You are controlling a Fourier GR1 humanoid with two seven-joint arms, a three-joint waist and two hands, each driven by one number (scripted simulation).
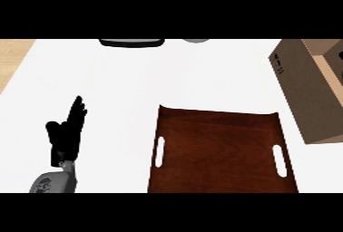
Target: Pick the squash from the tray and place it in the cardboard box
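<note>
The brown wooden tray lies bare, no squash visible on it. Right of the tray stands the cardboard box. Left of the tray, the left hand rests, fingers straight and together.

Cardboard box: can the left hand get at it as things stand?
Probably not easily. The left hand rests open at the view's left; the cardboard box stands at the far right, with the wooden tray lying between them.

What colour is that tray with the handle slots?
The tray is dark reddish-brown wood grain, seen in the head view.
</note>
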